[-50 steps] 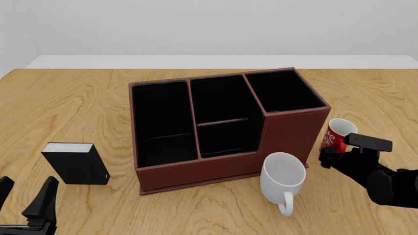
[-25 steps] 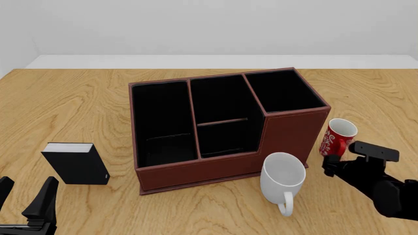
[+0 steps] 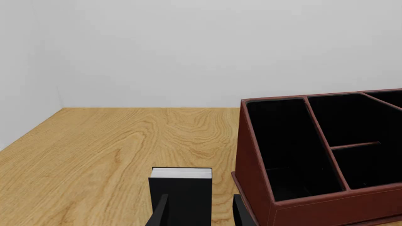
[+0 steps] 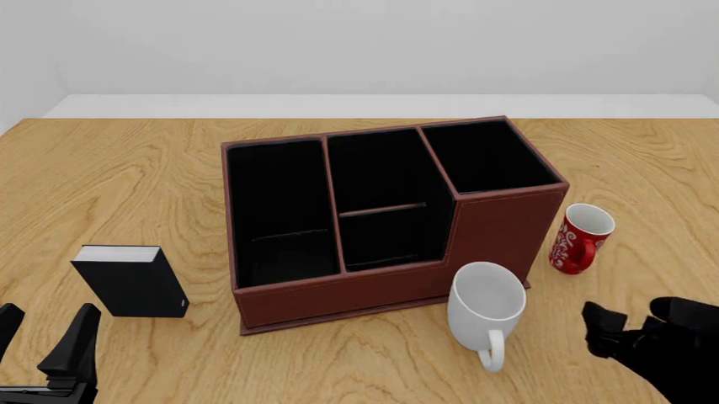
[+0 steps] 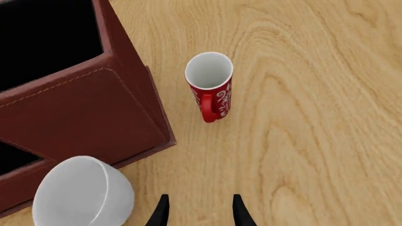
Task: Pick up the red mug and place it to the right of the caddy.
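Observation:
The red mug [image 4: 581, 238] with its white swirls stands upright on the table, just right of the caddy [image 4: 382, 210] and near its front right corner. In the right wrist view the mug [image 5: 210, 87] is apart from the caddy wall [image 5: 94, 103], with its handle towards the camera. My right gripper [image 4: 609, 330] is open and empty, near the table's front edge and well short of the mug; its fingertips [image 5: 162, 209] show with a gap between them. My left gripper [image 4: 43, 338] is open and empty at the near left.
A larger white mug [image 4: 487, 305] stands in front of the caddy's right end, between the caddy and my right gripper; it also shows in the right wrist view [image 5: 82, 195]. A small black book-like box [image 4: 133, 280] stands left of the caddy, just ahead of my left gripper [image 3: 199, 213].
My right gripper has drawn back from the red mug towards the near edge. The mug stays upright beside the caddy. The left arm has not moved.

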Action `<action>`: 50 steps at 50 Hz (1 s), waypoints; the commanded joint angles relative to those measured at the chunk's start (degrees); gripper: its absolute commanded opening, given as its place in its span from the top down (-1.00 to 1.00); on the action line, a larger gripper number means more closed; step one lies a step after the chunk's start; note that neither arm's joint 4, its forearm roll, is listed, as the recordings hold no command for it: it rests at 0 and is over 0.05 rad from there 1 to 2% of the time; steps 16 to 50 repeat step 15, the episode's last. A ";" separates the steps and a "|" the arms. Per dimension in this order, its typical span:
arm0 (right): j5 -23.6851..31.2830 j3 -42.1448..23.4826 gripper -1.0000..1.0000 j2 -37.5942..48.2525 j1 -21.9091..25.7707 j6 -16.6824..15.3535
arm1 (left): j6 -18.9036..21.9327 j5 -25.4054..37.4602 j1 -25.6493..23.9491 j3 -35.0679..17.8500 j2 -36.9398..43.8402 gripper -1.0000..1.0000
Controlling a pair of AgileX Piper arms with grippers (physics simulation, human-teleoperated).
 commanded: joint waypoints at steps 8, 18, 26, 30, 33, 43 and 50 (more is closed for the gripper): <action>36.92 0.82 -1.00 -45.17 1.08 -4.77 | 0.00 0.00 0.00 0.00 0.00 -1.00; 37.58 -3.22 -1.00 -45.20 2.50 -5.66 | 0.00 0.00 0.00 0.00 0.00 -1.00; 37.58 -3.22 -1.00 -45.20 2.50 -5.66 | 0.00 0.00 0.00 0.00 0.00 -1.00; 37.58 -3.22 -1.00 -45.20 2.50 -5.66 | 0.00 0.00 0.00 0.00 0.00 -1.00; 37.58 -3.22 -1.00 -45.20 2.50 -5.66 | 0.00 0.00 0.00 0.00 0.00 -1.00; 37.58 -3.22 -1.00 -45.20 2.50 -5.66 | 0.00 0.00 0.00 0.00 0.00 -1.00; 37.58 -3.22 -1.00 -45.20 2.50 -5.66 | 0.00 0.00 0.00 0.00 0.00 -1.00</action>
